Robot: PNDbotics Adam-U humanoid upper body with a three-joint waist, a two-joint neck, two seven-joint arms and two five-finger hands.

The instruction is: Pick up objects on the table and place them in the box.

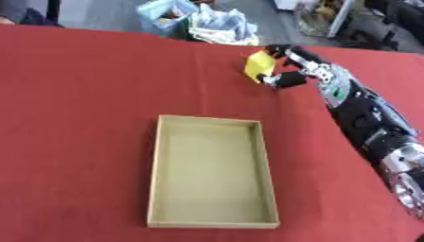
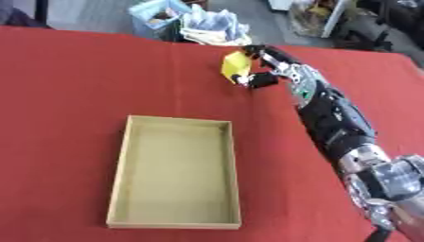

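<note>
Empty, open-topped, on the red tabletop [image 1: 91,94]: the box [image 1: 211,171], well short of the fingers and to their left. Far side, pinched between thumb and curled fingers [image 1: 286,79] of the right hand [image 1: 291,66]: a yellow block [image 1: 260,65], seemingly at or just off the cloth. Left hand nowhere in view. Risks, as a judgement: hold on one side only, so possible twist or slip during the carry; release too early, and a landing on the near rim or outside the box.
</note>
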